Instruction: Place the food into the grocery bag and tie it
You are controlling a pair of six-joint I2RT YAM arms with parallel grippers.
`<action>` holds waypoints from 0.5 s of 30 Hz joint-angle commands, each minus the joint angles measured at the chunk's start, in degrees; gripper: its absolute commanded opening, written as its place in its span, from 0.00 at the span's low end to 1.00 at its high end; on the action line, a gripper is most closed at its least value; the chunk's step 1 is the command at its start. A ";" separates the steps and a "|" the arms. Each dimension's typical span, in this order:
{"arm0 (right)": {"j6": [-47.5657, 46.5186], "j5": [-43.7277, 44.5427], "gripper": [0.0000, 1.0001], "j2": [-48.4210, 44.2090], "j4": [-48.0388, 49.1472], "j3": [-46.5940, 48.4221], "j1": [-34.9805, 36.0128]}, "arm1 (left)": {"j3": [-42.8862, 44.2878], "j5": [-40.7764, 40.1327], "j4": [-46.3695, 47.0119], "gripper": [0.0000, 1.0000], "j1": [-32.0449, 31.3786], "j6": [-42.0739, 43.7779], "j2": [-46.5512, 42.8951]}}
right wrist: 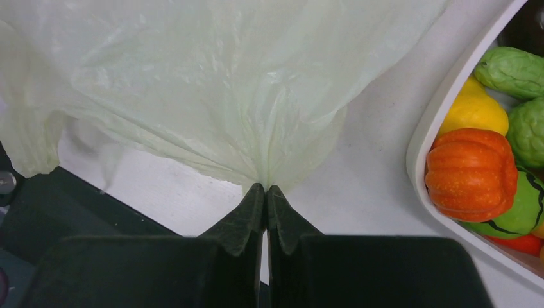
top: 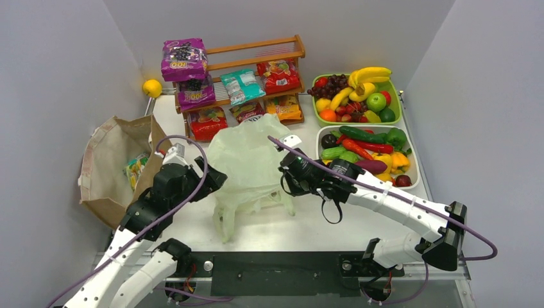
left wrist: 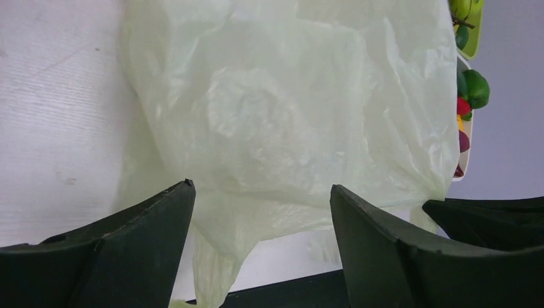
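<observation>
Two purple packets [top: 184, 59] (print illegible); right pincer [right wrist: 265, 188] pinches grocery bag [right wrist: 212, 83].

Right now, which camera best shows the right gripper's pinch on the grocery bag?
Right wrist: the right gripper is shut with the grocery bag edge gathered into its tips. Top view shows it small beside the bag; left wrist misses the pinch.
</observation>
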 commanded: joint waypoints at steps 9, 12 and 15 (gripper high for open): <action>-0.82 -8.05 0.00 3.15 -8.86 13.04 0.28 | 21.26 8.43 -9.93 0.80 -5.03 35.88 10.46; -0.18 -8.84 0.00 4.09 -9.79 14.88 0.26 | 20.88 0.04 -7.70 0.80 -15.41 41.73 10.06; -0.08 -9.27 0.00 4.36 -10.34 15.57 0.24 | 18.59 -4.43 -4.23 0.80 -24.02 45.94 9.92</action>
